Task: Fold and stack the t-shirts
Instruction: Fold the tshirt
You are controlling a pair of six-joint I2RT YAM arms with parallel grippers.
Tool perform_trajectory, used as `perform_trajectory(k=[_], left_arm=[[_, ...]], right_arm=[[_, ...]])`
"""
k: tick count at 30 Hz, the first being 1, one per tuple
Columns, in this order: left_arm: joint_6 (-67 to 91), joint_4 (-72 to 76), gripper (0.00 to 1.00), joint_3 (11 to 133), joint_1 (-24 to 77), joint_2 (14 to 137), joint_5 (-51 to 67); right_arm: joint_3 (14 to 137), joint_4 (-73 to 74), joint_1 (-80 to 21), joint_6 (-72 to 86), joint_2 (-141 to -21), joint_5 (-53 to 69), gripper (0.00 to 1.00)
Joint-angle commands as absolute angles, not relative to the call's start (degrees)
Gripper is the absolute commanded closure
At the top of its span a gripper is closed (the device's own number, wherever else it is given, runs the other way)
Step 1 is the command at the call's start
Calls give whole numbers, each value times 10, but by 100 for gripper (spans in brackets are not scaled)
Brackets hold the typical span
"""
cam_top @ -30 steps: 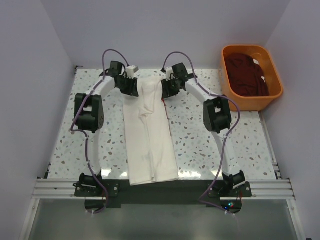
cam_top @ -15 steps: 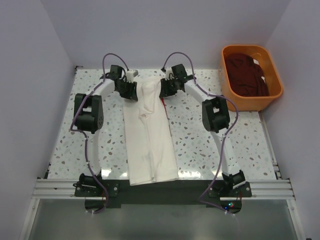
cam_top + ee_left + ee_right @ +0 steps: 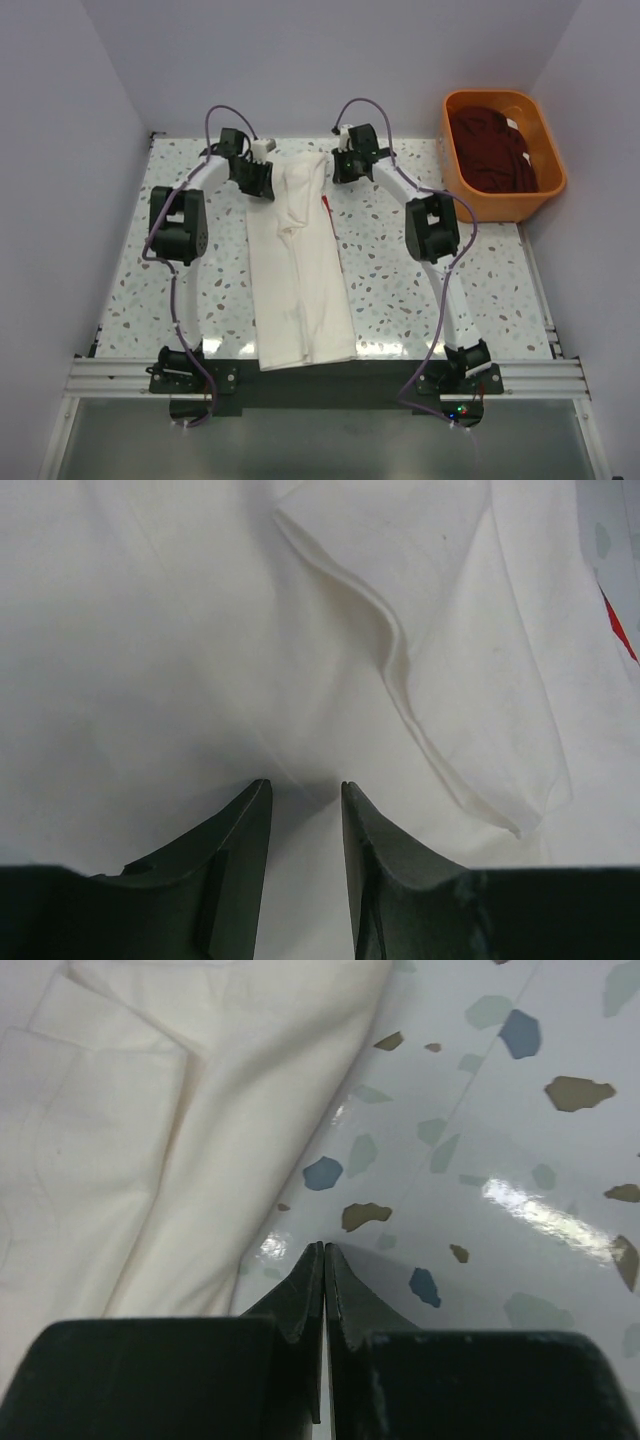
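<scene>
I am seeing the cream-white t-shirt [image 3: 300,280] lying as a long narrow strip down the middle of the speckled table [image 3: 400,280], running from the far side to the near edge between the two arm bases. A sliver of its red print [image 3: 328,205] is peeking out along the right edge.

The left gripper [image 3: 303,785] is sitting low over the far end of that shirt. Its jaws are standing a little apart, with white cloth showing in the gap, and a loose folded flap [image 3: 470,660] is lying just ahead and to the right.

The right gripper [image 3: 322,1247] is hanging over bare tabletop just beside the shirt's right edge – jaws pressed together, nothing between them, not touching the cloth.

Well off to the far right, the dark maroon t-shirt [image 3: 495,150] is lying bunched inside the orange tub [image 3: 500,207].
</scene>
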State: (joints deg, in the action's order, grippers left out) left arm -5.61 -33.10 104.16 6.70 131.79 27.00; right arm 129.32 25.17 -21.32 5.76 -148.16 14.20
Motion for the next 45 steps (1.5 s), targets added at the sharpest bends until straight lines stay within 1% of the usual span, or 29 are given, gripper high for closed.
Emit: perform_trajectory(k=[1,3,4,5,7,8,9,13,17,21,27,32,38,41,45], left_arm=[[-75,-350,61,1093,58,1354,250],[-75,-361,60,1123,59,1386,249],[-74,-367,60,1158,58,1398,249],[-71,-372,60,1176,58,1422,253],[-62,-379,60,1210,58,1435,261],[-61,-373,60,1209,58,1429,268],[-55,-350,59,1202,57,1419,272],[-54,-282,55,1109,53,1319,298],[-77,-294,53,1063,51,1230,304],[-94,-335,53,1013,51,1199,301],[-97,-343,55,948,52,1203,294],[-89,-348,56,956,52,1244,278],[-92,-347,59,998,50,1299,232],[-90,-354,59,1048,50,1338,236],[-83,-359,59,1121,50,1381,244]], right_arm=[[1324,228,-207,30,-1490,75,100],[1329,228,-207,11,-1485,79,100],[1332,227,-207,4,-1481,85,100],[1333,229,-208,-19,-1469,111,100],[1332,237,-209,-32,-1455,142,92],[1328,237,-210,-39,-1436,165,88],[1320,239,-212,-40,-1429,175,84],[1288,271,-223,-40,-1391,217,83],[1230,281,-246,-36,-1354,249,83],[1193,283,-265,-37,-1341,259,85],[1197,297,-271,-39,-1380,228,89],[1195,294,-267,-44,-1405,165,90],[1206,306,-258,-52,-1424,57,92],[1251,336,-251,-61,-1462,25,92],[1343,367,-246,-48,-1515,2,92]])
